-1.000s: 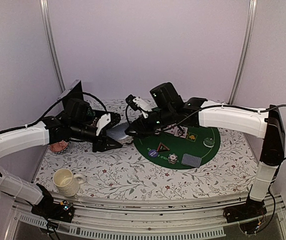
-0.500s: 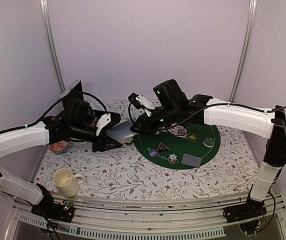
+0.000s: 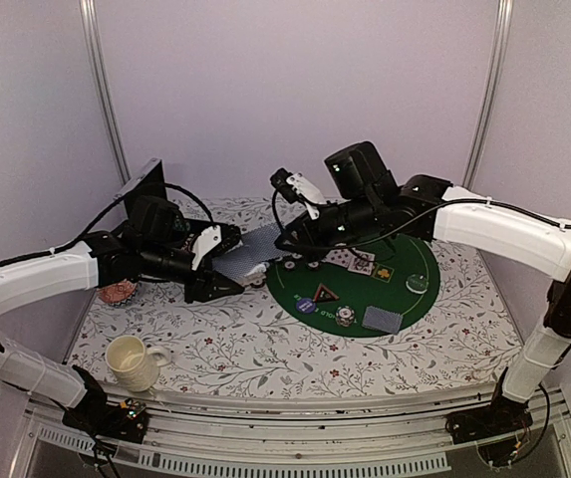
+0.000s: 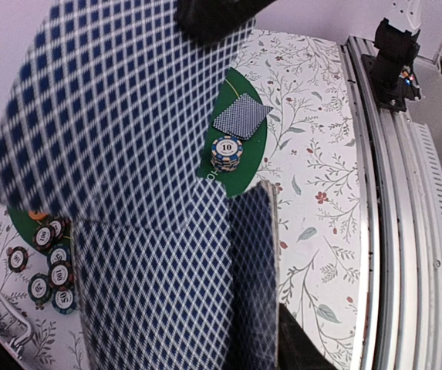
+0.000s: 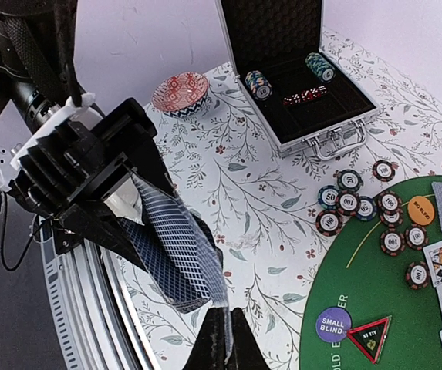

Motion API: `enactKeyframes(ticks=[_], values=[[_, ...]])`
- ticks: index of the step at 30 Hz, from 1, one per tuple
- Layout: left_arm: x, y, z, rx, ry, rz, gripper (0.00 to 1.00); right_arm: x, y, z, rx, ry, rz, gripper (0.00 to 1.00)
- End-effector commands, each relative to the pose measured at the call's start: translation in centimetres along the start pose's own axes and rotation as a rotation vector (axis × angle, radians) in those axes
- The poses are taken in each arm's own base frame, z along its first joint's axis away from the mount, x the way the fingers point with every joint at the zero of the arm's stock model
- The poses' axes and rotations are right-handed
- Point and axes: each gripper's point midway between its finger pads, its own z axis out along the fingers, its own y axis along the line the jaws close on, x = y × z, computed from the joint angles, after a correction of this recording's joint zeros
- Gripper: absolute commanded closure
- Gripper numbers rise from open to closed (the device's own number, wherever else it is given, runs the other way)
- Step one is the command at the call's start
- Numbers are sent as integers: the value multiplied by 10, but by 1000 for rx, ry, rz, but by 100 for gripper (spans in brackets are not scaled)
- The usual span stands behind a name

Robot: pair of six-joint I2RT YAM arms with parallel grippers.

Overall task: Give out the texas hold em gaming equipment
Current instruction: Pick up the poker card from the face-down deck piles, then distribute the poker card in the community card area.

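Top card (image 4: 113,116) is pinched at one edge in the right gripper (image 5: 222,322), jaws narrow and closed on it. The card is tilted up in the air and its other end overlaps the deck (image 4: 174,285). The deck sits between the left gripper (image 3: 227,264) jaws, which are clamped on it and hold it above the bench (image 3: 265,349), just left of the green mat (image 5: 352,270). The two grippers are near each other, bridged by the card. On the mat: a cluster of loose chips (image 5: 359,204) along the far-left rim, orange button (image 5: 420,210) touching that cluster, blue button (image 5: 334,324) with the triangular marker (image 5: 369,338) just beside it, a chip stack (image 4: 227,153) at the near edge and a face-down card (image 4: 241,116) next to it. Some face-up cards lie further right. The open case (image 5: 328,132) lies to the left of the mat with more chips inside.
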Motion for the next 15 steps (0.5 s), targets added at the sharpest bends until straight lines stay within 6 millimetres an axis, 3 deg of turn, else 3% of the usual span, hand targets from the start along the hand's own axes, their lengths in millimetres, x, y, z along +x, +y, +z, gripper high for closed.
enactKeyframes(ticks=[1,4,8,11,13,15], values=[[-9,-7,-2,15,-27,35,62,-14,1,-27,28,-37,-24,98],[-9,-7,-2,15,-28,35,62,-21,0,-49,52,-57,-44,98],[-10,-7,-3,14,-30,37,62,-12,-53,-98,160,-38,37,98],[-11,-7,-4,15,-34,37,62,22,-113,-125,285,38,64,98],[-11,-7,-4,15,-34,37,62,58,-161,-139,377,139,118,98],[-11,-7,-4,14,-35,37,62,89,-195,-149,420,229,171,98]])
